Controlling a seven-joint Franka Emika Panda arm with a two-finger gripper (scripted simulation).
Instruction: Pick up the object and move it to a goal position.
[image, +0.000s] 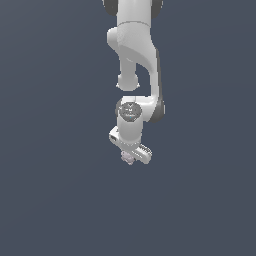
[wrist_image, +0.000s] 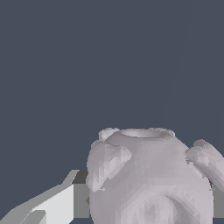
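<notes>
In the exterior view the white arm (image: 134, 55) hangs down from the top edge of the picture against a plain dark slate-blue background with no visible edge or seam. Its wrist joint, a round grey disc, sits above the tool (image: 132, 154), which is tilted so that its body slants down toward the exterior view's right. The object (image: 129, 158), a tiny pale grey-lilac lump, shows directly under the tool's lower edge, touching it and partly hidden by it. It is far smaller than the tool. Whether it rests on a surface or is lifted clear cannot be told here, since the background gives no shadow or horizon.

In the wrist view the object (wrist_image: 151, 179) fills the lower right part of the picture, very close to the camera. It is roundish, with a flattened rim on its upper side and knobbly lobes sticking out on both flanks. One white and grey finger (wrist_image: 54, 205) lies just beside the object and appears to press against its flank. A grey strip at the opposite flank may be the second finger. The tool looks clenched on the object.
</notes>
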